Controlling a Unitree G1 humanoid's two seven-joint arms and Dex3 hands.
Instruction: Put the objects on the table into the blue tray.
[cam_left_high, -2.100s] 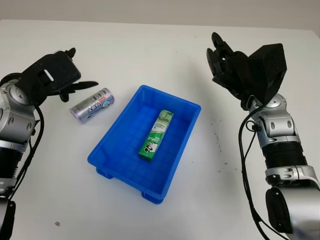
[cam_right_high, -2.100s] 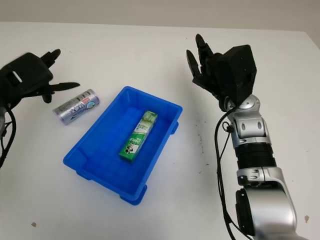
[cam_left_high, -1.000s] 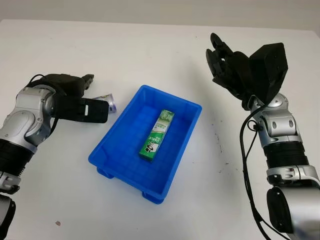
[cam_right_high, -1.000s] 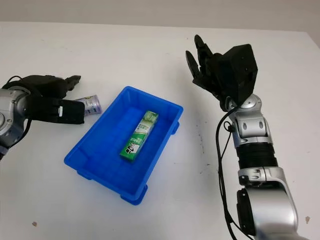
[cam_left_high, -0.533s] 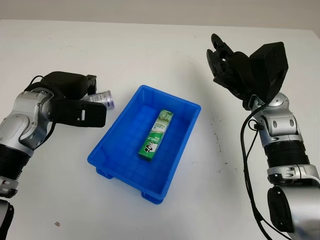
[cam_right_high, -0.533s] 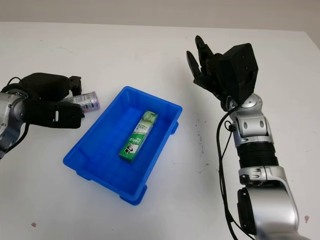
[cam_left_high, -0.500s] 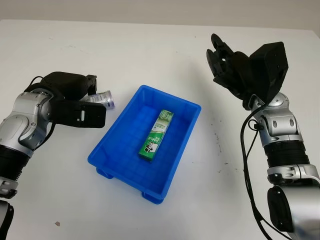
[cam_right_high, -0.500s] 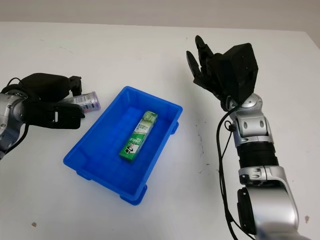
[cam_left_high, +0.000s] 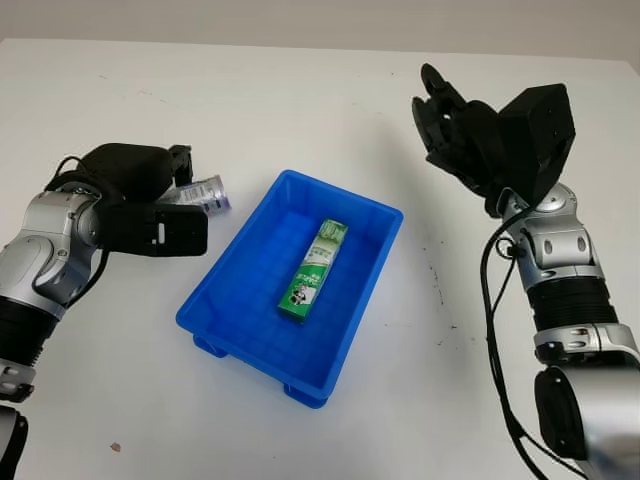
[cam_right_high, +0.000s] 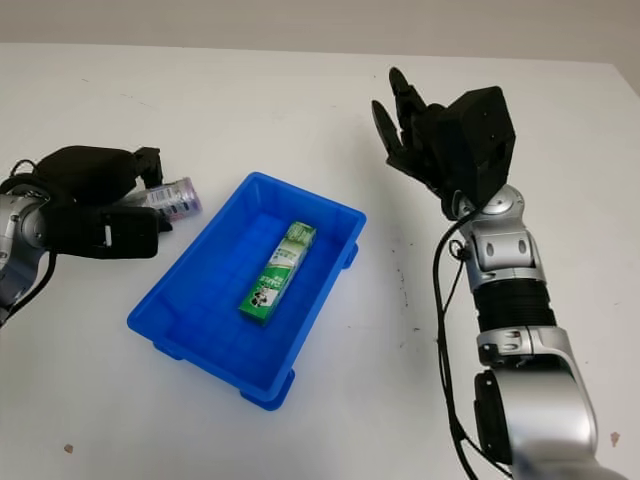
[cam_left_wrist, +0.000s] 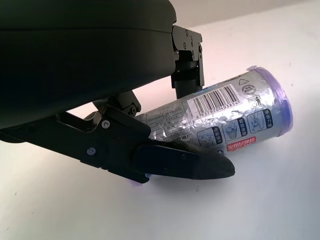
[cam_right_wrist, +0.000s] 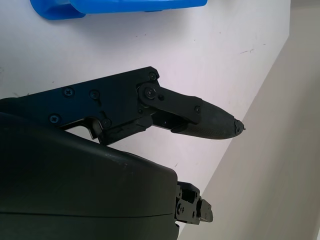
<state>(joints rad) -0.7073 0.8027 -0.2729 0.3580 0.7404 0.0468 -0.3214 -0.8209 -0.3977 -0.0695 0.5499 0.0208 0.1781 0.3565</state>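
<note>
Meanwhile, the left hand (cam_left_high: 150, 205) grips a silver, purple-capped canister (cam_left_wrist: 227, 117) at about nine o'clock from the blue tray (cam_left_high: 240, 260), its fingers (cam_left_wrist: 180, 160) curled around the cylinder above the white table (cam_left_high: 300, 90). Inside the tray lies a green carton (cam_left_high: 313, 270). At two o'clock, the right hand (cam_left_high: 460, 140) hovers raised, open and holding nothing.

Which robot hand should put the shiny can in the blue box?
The left hand. Its fingers already grip the silver can, right beside the blue tray. The right hand is open, raised on the tray's far side.
</note>
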